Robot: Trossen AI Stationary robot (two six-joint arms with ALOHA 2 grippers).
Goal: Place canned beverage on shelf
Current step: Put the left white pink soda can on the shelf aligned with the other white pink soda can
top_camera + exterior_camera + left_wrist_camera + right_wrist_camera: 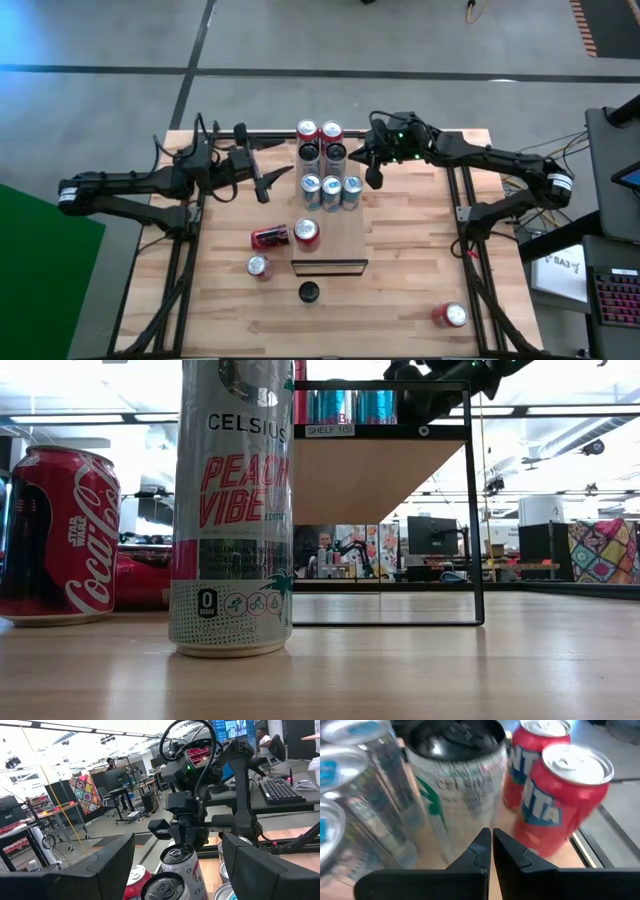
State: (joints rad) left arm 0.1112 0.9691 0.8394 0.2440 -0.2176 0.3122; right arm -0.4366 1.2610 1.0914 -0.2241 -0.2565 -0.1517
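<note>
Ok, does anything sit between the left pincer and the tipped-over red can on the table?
Nothing visible does. From above, the open left pincer hangs beside the shelf; only bare tabletop lies between it and the tipped-over red can.

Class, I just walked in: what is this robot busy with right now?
Neither arm holds anything. The left gripper is open beside the cans grouped on the shelf; the right gripper is shut and empty on their other side. Several cans already stand on the shelf, while a tipped red can and others wait on the table.
</note>
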